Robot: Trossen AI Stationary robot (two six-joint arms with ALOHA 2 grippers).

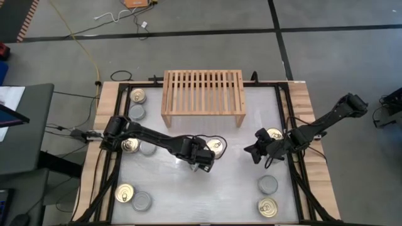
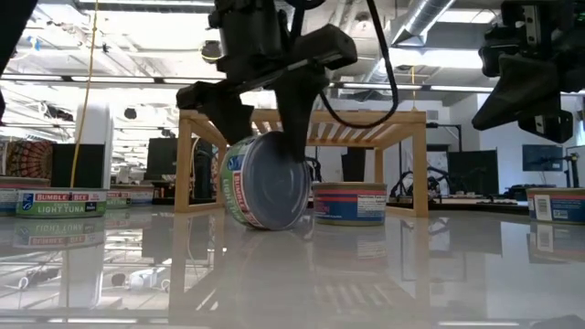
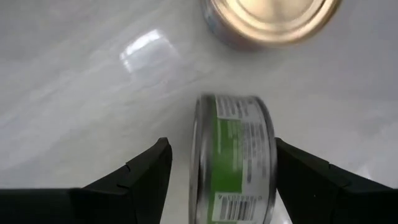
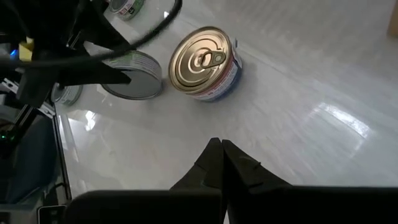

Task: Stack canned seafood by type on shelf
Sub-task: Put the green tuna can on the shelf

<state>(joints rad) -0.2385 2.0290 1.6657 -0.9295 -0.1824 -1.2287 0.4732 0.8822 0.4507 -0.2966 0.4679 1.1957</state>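
A tin with a green label stands on its edge on the table, a little tilted, its silver face toward the near right. My left gripper comes down over it at mid-table, open, one finger on each side. A gold-lidded tin sits flat just beyond it. The light-wood shelf stands at the far middle with nothing on top. My right gripper hangs shut above the table's right part, holding nothing. My left gripper points down, slanting, with the tin on edge between its fingers. One finger stands against the top of the tin's silver face; whether they touch I cannot tell. A gap shows between the other finger and the tin. The tin's lower rim is on the table.
Several tins lie flat along the left side. Four more sit on the right. Bare table lies in front of the shelf and toward the near edge.
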